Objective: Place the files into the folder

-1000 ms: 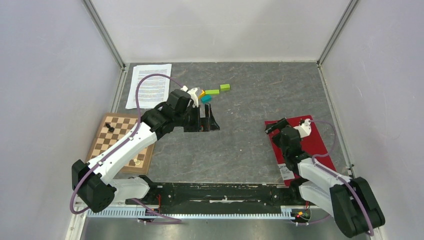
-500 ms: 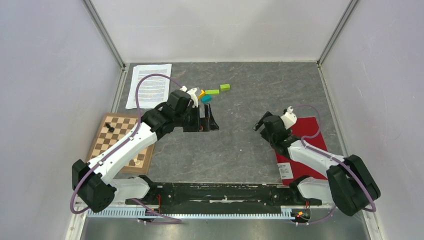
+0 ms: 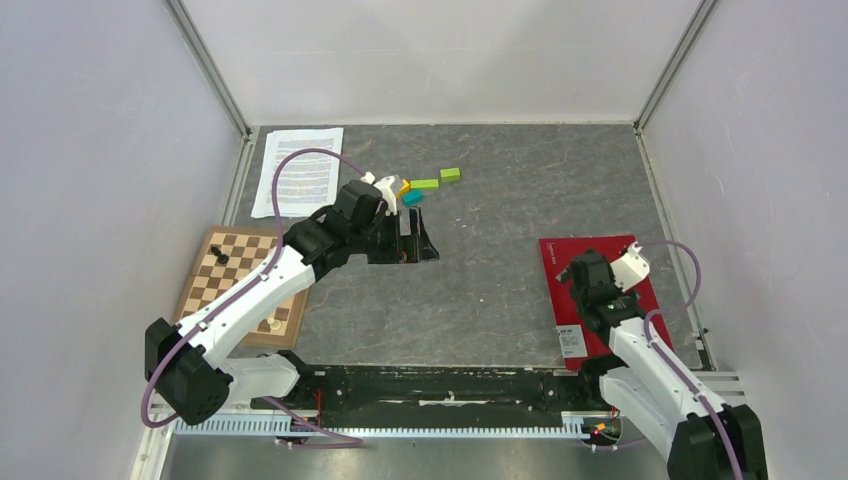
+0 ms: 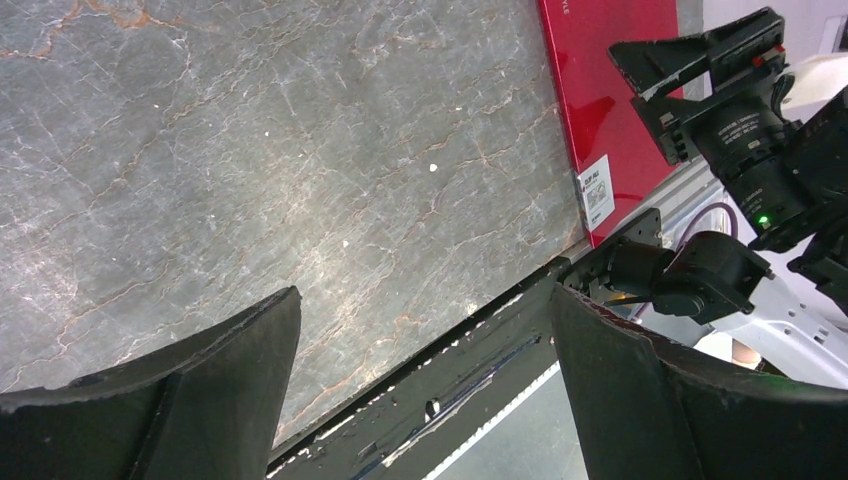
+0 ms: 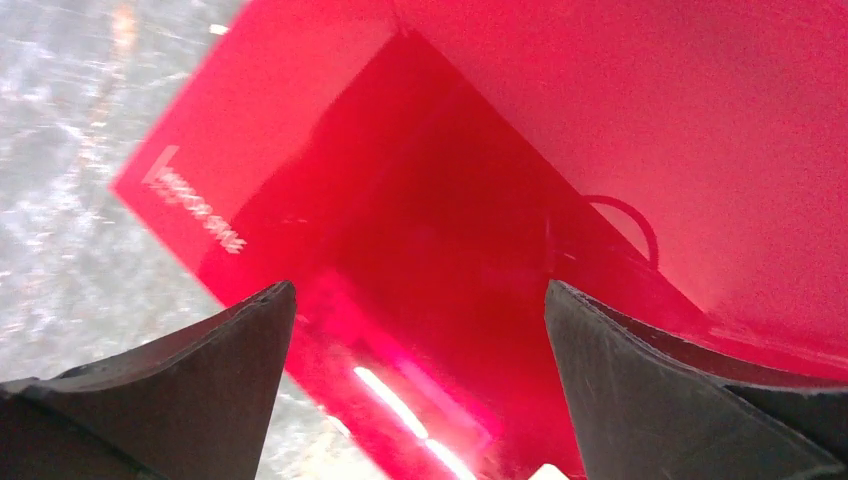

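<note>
- folder (image 3: 562, 268) lies flat on the right, directly under the right gripper (image 5: 418, 290) — jaws wide, holding nothing
- files (image 3: 300, 185) sit far left, well apart from the left gripper (image 4: 425, 295), also wide and empty
- a moment ago the right gripper was off the folder's left edge, now it's over the cover; left arm hasn't moved
</note>
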